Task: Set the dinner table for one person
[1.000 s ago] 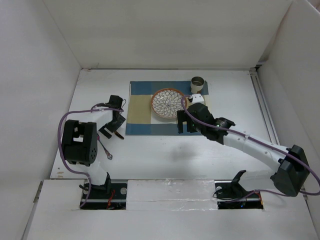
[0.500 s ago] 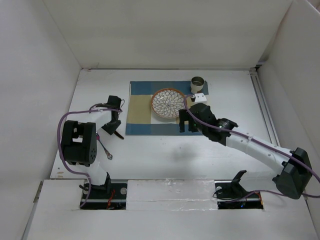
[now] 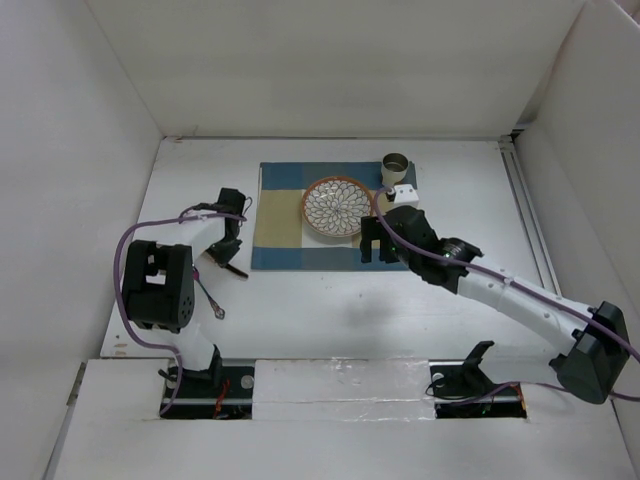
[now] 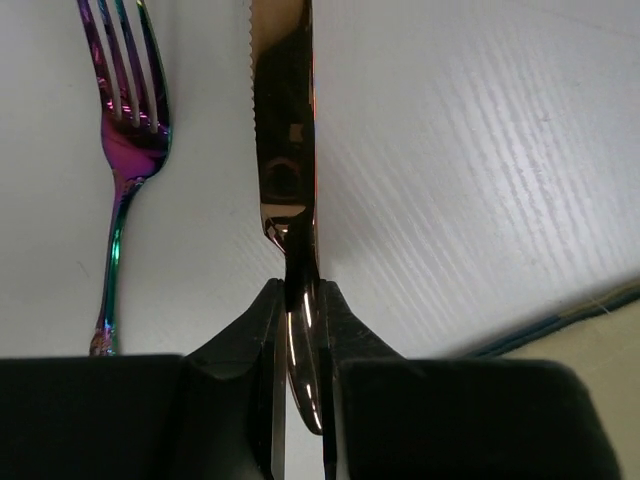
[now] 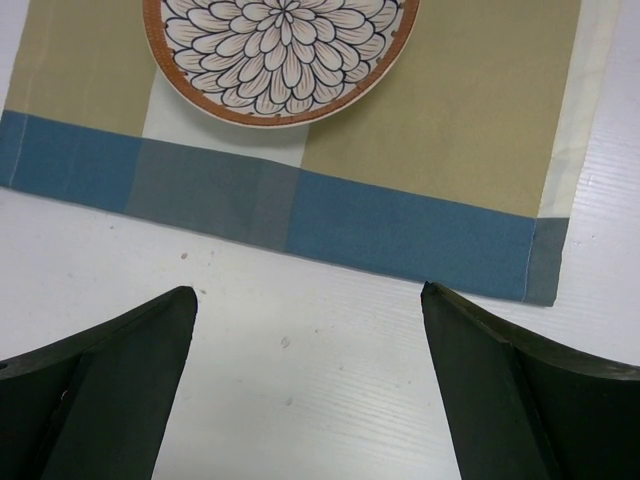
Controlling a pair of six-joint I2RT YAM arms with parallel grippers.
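a: how far along is the setting?

b: the placemat lies on the dinner table. the plate sits at the placemat's middle and the cup at its far right corner, so those look done.

a: and the cutlery?

b: not placed yet. the knife and fork are side by side over the bare white top, off the placemat's left edge (the fork is the farther of the two from the cloth).

a: who holds what?

b: the left gripper is pinched tight on the knife's handle. i can't tell whether the knife is lifted off the table. the right gripper is spread wide with nothing in it, hovering at the placemat's near edge, toward its right half.

a: so what's left?

b: by my reckoning, the knife and fork both need to go beside the plate on the placemat. i'd call the job a bit past halfway.
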